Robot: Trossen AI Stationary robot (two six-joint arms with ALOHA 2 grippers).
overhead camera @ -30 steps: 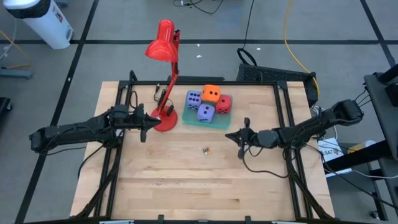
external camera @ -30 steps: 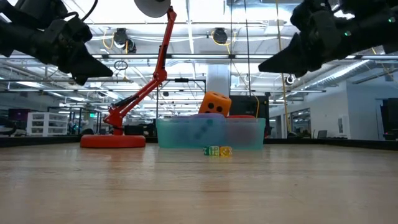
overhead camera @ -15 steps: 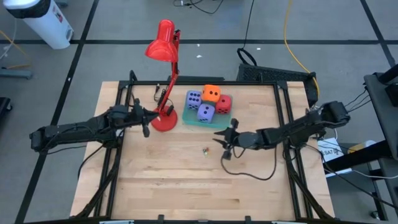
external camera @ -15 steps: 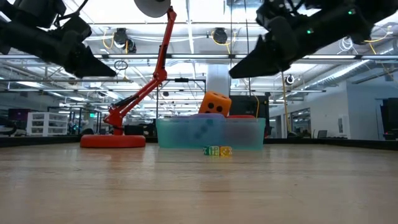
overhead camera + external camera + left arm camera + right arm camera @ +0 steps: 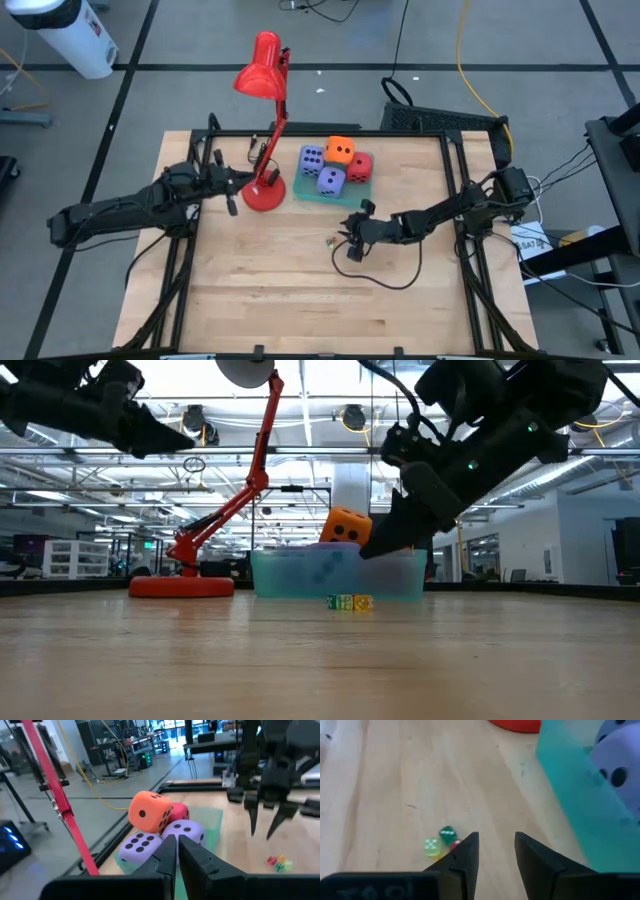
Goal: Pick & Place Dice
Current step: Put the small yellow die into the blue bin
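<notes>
On the far half of the wooden worktop, a teal tray holds four large dice: two purple-blue dice side by side toward the lamp, a red die at the tray's right, and an orange die perched on top of the others. A red desk lamp stands with its base just left of the tray. Four tiny dice, yellow, green and red, lie clustered on bare wood near the tray's front edge. The right claw hangs low beside this cluster, fingers parted with nothing between them. The left claw is raised next to the lamp base, its fingers nearly together and empty.
</notes>
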